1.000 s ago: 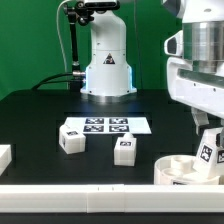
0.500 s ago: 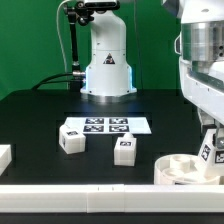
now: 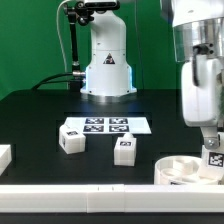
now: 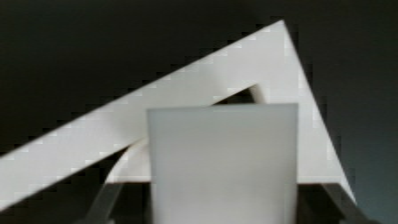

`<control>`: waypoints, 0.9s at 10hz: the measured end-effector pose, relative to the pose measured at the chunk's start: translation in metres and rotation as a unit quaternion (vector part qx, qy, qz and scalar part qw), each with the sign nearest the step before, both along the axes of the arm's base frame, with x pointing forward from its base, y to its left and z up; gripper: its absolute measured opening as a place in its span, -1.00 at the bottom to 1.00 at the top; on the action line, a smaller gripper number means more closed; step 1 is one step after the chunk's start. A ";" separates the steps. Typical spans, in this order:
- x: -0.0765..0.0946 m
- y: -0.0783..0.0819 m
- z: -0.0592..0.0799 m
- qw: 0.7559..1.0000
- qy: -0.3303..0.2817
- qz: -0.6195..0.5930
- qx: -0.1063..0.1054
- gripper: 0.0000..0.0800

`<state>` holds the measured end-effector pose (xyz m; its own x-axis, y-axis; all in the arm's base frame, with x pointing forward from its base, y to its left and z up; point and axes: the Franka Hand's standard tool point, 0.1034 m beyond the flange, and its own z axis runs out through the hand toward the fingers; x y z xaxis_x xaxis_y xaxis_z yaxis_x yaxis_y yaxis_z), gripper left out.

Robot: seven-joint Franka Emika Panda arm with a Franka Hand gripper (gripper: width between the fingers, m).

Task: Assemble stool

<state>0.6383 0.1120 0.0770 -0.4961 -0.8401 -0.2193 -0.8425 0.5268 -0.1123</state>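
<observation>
My gripper (image 3: 209, 138) is shut on a white stool leg (image 3: 213, 157) with a marker tag and holds it upright over the right part of the round white seat disc (image 3: 180, 171) at the front right. In the wrist view the leg (image 4: 217, 160) fills the middle between the dark fingers (image 4: 89, 203). Behind it lies a white angled surface (image 4: 160, 100) that I cannot identify. Two other tagged legs (image 3: 72, 138) (image 3: 124, 150) lie on the black table, apart from the seat.
The marker board (image 3: 105, 125) lies flat behind the two loose legs. The robot base (image 3: 107, 60) stands at the back. A plain white block (image 3: 4, 157) sits at the exterior view's left edge. A white ledge (image 3: 80, 200) runs along the front.
The arm has turned, turning the leg with it over the seat. The loose legs have not moved.
</observation>
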 end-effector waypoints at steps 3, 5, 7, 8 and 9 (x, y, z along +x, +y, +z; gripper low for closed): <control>0.000 0.004 0.001 0.997 -0.035 -0.072 0.022 -0.15; -0.001 0.003 0.001 0.994 -0.036 -0.094 0.034 -0.15; -0.001 0.003 0.000 0.996 -0.038 -0.080 0.030 0.03; -0.002 0.003 0.000 0.998 -0.032 -0.052 0.025 0.03; -0.003 0.002 0.004 0.999 -0.022 -0.017 0.023 0.45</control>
<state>0.6356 0.1137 0.0814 -0.5135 -0.8113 -0.2794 -0.8186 0.5608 -0.1240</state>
